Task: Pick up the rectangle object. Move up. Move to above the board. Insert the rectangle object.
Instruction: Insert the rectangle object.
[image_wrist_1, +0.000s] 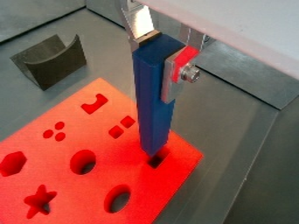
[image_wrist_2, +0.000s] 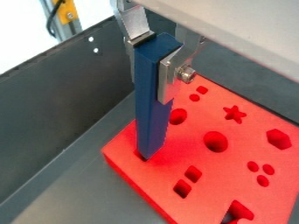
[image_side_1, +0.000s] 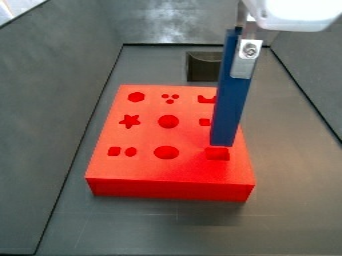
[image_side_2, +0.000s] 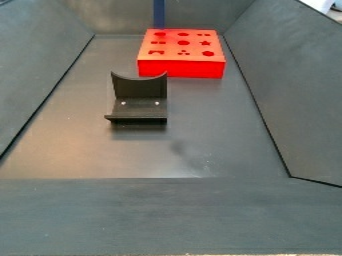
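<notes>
A: Where do we have the hand (image_wrist_1: 160, 54) right now?
B: We see it above the board (image_wrist_1: 65, 149), its silver fingers (image_wrist_1: 142, 21) clamped on the top of the rectangle object (image_wrist_1: 155, 96) — the blue bar stands upright between them.

A: And the bar's lower end?
B: In both wrist views it meets the board's top at a small rectangular hole close to one edge. In a side view the rectangle object (image_side_1: 233, 95) comes down on the hole near the board's (image_side_1: 147, 165) front right corner. How far in it sits, we cannot tell.

A: What else do we make out on the board?
B: Circles, a star, squares and a hexagon cut into the red-orange top, all seen in a wrist view around the bar (image_wrist_2: 152, 105) on the board (image_wrist_2: 222, 175).

A: Anything else on the worktop (image_side_2: 201, 140)?
B: A squat dark grey U-shaped block (image_side_2: 136, 99) — in the other side view it stands well apart from the board (image_side_2: 183, 52), nearer the camera; only a sliver of blue (image_side_2: 158, 12) shows above the board there
</notes>
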